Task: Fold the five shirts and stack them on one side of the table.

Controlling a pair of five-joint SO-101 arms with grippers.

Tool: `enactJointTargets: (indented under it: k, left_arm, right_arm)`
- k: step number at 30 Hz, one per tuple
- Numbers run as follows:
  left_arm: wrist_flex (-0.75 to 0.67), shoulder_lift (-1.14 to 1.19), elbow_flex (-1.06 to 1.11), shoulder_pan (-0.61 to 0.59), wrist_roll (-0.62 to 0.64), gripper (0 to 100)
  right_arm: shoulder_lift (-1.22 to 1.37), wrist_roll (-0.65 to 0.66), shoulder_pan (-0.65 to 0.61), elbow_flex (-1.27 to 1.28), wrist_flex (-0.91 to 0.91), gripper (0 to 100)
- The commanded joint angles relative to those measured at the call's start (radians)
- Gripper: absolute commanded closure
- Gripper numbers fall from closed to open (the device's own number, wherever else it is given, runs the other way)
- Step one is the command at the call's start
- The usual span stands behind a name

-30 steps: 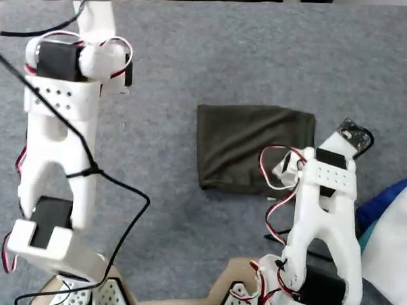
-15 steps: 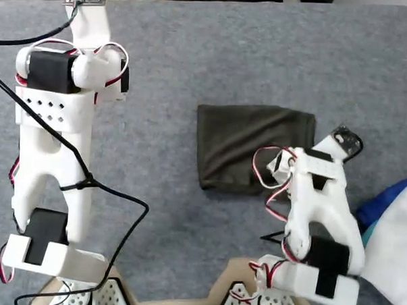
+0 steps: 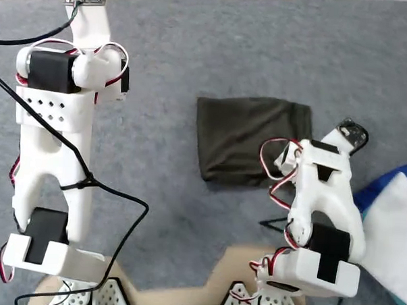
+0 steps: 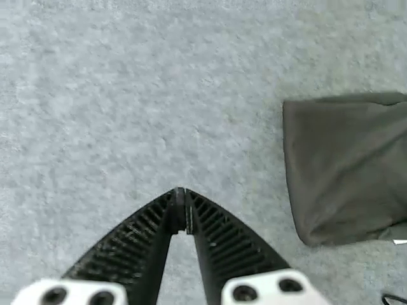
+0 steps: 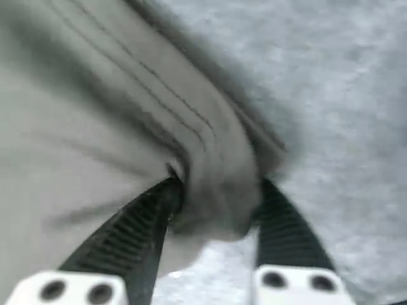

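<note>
A folded dark olive shirt point(image 3: 248, 137) lies flat on the grey table point(image 3: 194, 64), right of the middle. In the right wrist view my right gripper point(image 5: 219, 190) has a bunched fold of the olive shirt point(image 5: 127, 114) pinched between its fingers. In the high view the right gripper point(image 3: 310, 145) is at the shirt's right edge. My left gripper point(image 4: 180, 198) is shut and empty. It hovers over bare table to the left of the shirt point(image 4: 350, 165). The left arm point(image 3: 56, 119) stretches along the table's left side.
A heap of blue and white shirts point(image 3: 389, 228) lies at the right edge, beside the right arm. A cardboard sheet point(image 3: 184, 297) sits at the front between the arm bases. A black cable point(image 3: 121, 189) trails off the left arm.
The olive shirt has slid a little toward the far side with the right gripper holding its edge. The left arm shifted slightly left and nearer early on, then stayed put.
</note>
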Motion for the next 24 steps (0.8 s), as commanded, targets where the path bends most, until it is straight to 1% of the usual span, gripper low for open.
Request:
enactJointTargets:
  k: [1,6,9,11,16,19,24]
  left_arm:
    - [0.009,-0.031,0.000,-0.002,0.006,98]
    - [0.009,-0.031,0.000,-0.005,0.006,98]
    - [0.009,-0.031,0.000,-0.006,0.005,98]
    - [0.009,-0.031,0.000,-0.006,0.005,98]
    - [0.009,-0.035,0.000,-0.006,0.005,98]
    - [0.009,-0.036,0.000,-0.006,0.005,98]
    - [0.009,-0.038,0.002,-0.006,0.005,98]
  right_arm:
    - [-0.039,0.026,-0.001,-0.044,0.009,91.5]
    - [-0.134,0.029,-0.001,-0.042,0.086,91.5]
    - [-0.180,0.069,0.001,-0.042,0.103,91.6]
    - [-0.193,0.081,0.010,-0.042,0.095,91.5]
    - [-0.186,0.114,0.015,-0.027,-0.014,91.4]
    - [-0.143,0.120,0.015,-0.022,-0.052,91.4]
    - [-0.033,0.118,0.015,-0.028,-0.066,91.4]
